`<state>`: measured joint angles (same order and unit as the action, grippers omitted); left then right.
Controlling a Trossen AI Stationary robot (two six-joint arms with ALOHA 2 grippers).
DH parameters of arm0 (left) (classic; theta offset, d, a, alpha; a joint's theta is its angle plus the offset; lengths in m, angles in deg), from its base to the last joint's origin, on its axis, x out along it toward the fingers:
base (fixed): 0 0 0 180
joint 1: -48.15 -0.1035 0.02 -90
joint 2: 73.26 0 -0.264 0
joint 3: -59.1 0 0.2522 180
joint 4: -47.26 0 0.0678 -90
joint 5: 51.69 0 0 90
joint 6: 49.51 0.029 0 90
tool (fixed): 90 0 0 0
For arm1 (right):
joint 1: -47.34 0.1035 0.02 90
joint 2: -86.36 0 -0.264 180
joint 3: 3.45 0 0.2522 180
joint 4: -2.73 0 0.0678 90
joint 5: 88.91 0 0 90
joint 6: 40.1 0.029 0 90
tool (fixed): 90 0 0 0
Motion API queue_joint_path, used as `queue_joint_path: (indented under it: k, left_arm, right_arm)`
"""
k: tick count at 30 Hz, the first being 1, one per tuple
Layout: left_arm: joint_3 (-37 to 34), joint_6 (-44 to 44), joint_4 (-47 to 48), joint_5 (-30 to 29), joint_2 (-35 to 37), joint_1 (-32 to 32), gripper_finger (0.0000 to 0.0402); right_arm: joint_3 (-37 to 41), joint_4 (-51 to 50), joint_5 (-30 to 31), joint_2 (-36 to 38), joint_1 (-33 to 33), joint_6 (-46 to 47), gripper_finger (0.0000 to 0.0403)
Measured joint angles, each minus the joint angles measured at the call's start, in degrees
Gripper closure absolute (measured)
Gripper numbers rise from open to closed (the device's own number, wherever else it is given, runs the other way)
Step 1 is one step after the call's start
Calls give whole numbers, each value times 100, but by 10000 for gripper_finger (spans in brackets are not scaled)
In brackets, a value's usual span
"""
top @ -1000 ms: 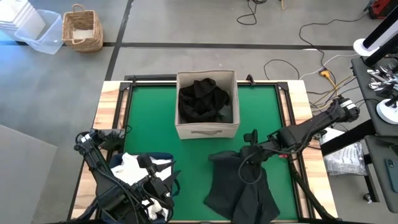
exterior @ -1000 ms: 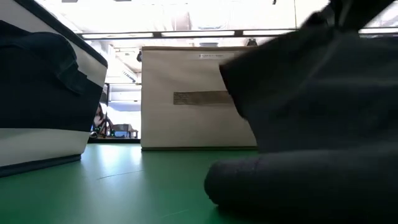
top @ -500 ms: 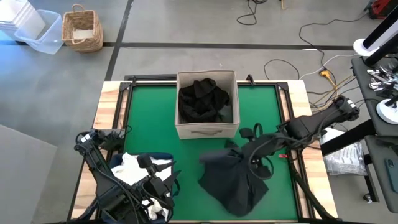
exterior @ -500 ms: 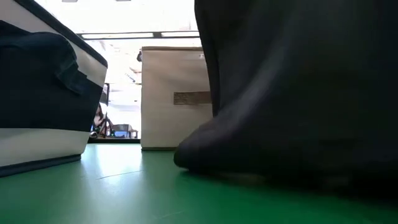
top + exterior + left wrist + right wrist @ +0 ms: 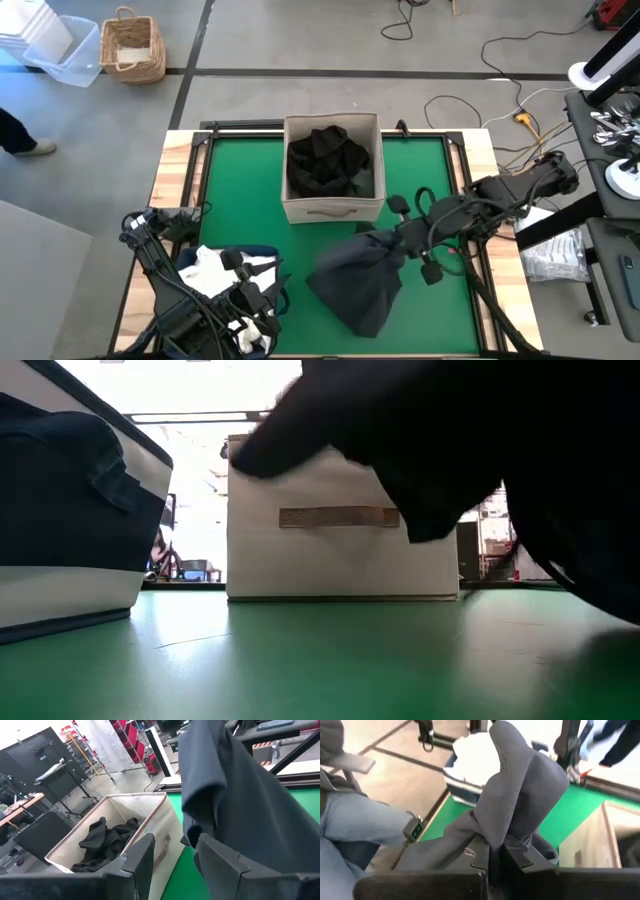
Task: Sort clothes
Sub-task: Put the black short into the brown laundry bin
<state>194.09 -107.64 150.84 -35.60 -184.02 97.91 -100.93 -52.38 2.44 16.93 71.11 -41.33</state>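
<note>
My right gripper (image 5: pixel 397 238) is shut on a charcoal grey garment (image 5: pixel 355 285) over the table's right half, near the beige box (image 5: pixel 333 205). In the low view the garment (image 5: pixel 480 450) hangs high in front of the box (image 5: pixel 330 520). Black clothes (image 5: pixel 330 160) lie inside the box. My left gripper (image 5: pixel 262 297) waits open above the navy bin (image 5: pixel 268 252), where white clothes (image 5: pixel 205 268) lie. Its wrist view shows the hanging garment (image 5: pixel 240 805) and the box (image 5: pixel 150 820). My right gripper pinches a bunched fold of the charcoal garment (image 5: pixel 505 827) between its two fingers (image 5: pixel 480 850), several layers together. The fold stands up past the fingertips, and the rest hangs slack below the gripper. Whether its lowest end (image 5: pixel 362 322) touches the table, I cannot tell.
Green mat (image 5: pixel 240 190) with a wooden border and black frame. A person's jeans-clad legs (image 5: pixel 355 820) show beyond the table in the right wrist view, and a shoe (image 5: pixel 35 148) at the high view's left edge. A wicker basket (image 5: pixel 132 45) and plastic tub stand on the floor.
My right gripper has risen, staying shut, and drawn the charcoal garment up off the mat. The garment, partly lifted a second ago with its lower part on the table's near right part, is now gathered into a hanging bundle and has swung toward the table's left, uncovering the box front in the low view.
</note>
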Motion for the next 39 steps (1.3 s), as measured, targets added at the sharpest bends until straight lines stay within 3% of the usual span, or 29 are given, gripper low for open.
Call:
queue_joint_path:
  k: [16, 24, 39]
  left_arm:
    - [0, 35, 2, -4, 0, 2, 267]
    - [-2, 40, 4, -177, 0, 0, 267]
    - [-2, 62, 4, -207, 0, 0, 267]
  right_arm:
    - [-1568, 316, 0, -17, -7, -808, 390]
    - [-2661, 595, 12, -361, -184, -1406, 390]
    - [-4647, 375, 17, -1543, -1757, -1908, 390]
